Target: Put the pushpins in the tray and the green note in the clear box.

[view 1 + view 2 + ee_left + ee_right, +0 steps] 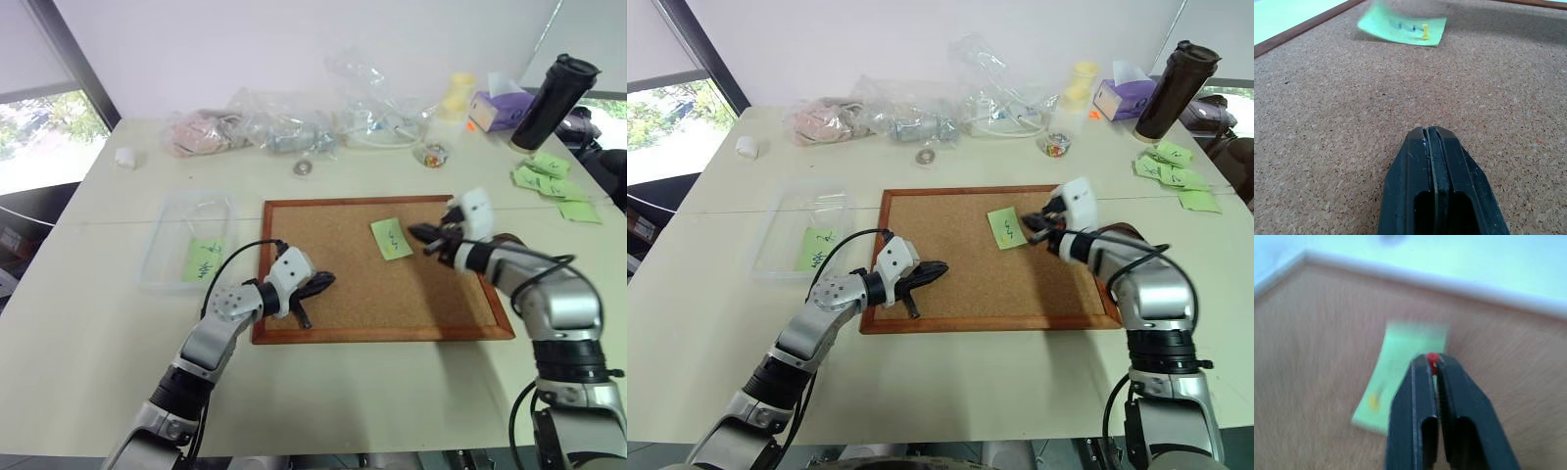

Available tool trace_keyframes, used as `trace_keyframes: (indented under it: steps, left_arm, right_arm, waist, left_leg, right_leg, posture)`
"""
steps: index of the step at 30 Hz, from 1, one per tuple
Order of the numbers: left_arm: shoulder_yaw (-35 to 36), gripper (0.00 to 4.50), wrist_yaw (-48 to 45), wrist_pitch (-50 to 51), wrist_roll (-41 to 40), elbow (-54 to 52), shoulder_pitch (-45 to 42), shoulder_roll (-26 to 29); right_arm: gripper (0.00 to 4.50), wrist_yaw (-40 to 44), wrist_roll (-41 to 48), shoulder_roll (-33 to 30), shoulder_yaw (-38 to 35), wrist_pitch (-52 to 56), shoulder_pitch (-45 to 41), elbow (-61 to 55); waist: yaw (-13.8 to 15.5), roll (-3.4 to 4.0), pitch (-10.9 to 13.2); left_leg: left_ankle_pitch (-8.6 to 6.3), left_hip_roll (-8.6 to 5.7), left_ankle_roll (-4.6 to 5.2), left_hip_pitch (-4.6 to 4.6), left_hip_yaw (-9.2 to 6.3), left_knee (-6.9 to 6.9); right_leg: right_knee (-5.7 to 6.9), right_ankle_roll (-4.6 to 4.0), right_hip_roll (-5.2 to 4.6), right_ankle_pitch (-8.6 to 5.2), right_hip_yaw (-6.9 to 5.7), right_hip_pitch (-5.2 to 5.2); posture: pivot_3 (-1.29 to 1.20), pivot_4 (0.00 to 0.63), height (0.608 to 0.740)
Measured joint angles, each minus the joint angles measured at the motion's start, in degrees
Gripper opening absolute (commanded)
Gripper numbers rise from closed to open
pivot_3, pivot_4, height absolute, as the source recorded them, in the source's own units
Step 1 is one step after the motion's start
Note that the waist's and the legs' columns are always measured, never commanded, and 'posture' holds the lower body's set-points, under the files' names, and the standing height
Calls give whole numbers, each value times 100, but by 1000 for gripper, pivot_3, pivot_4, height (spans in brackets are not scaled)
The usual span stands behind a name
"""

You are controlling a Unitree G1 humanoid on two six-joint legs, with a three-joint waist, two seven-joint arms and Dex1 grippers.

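- Right tool (1432, 363) closed on a red pushpin (1432, 357), head pinched at the fingertips, raised just above the corkboard (382, 294) near its right edge.
- Left tool (1431, 134) closed with nothing between the fingers, low over the corkboard's near-left corner.
- Green note (391, 238) flat on the corkboard, toward the far edge and right of the middle, just beside the right tool.
- Yellow pushpin (1425, 32) upright in the green note, near one edge of the paper.
- Clear box (168, 235) on the counter (88, 323), just beside the corkboard's left edge; another green note (204, 258) inside, at the near end.
- Tray: cannot be made out for sure behind the right arm.
- More green notes (551, 182) grouped near the counter's right edge.
- Clear plastic bags (294, 122) heaped along the far edge of the counter.
- Small glass jar (434, 154) of coloured pins just beyond the corkboard's far-right corner.
- Dark tumbler (553, 101) and purple tissue box (500, 108) at the far-right corner of the counter.
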Motion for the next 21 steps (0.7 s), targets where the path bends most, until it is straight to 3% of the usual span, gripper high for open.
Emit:
trace_keyframes:
  steps: [6,10,18,21]
  left_arm:
    - [3,0,-3,29,-1,0,-5,-22]
    - [2,0,-11,32,-2,8,-5,-31]
    - [-1,0,-10,31,1,19,-7,-34]
    - [0,0,-13,31,1,19,-6,-30]
  right_arm:
    - [28,-214,434,-265,-1002,463,101,-138]
    - [28,-220,319,-586,-1374,262,682,168]
    - [28,-185,31,-685,-1425,-284,1176,956]
    - [954,-170,14,-680,-1415,-349,1247,984]
  waist:
    - [6,0,0]
    - [8,-1,-1]
    - [9,5,-4]
    - [5,5,-4]
  left_leg:
    - [0,0,0,2,1,-2]
    - [0,0,1,4,2,-2]
    - [0,1,0,8,7,1]
    - [0,0,1,8,7,0]
  right_leg:
    - [0,0,-1,0,0,3]
    - [-1,0,-1,0,0,6]
    - [1,0,-1,0,4,8]
    - [0,0,-1,0,3,8]
  posture:
    - [0,150,730]
    - [0,150,730]
    - [0,150,730]
    - [0,150,730]
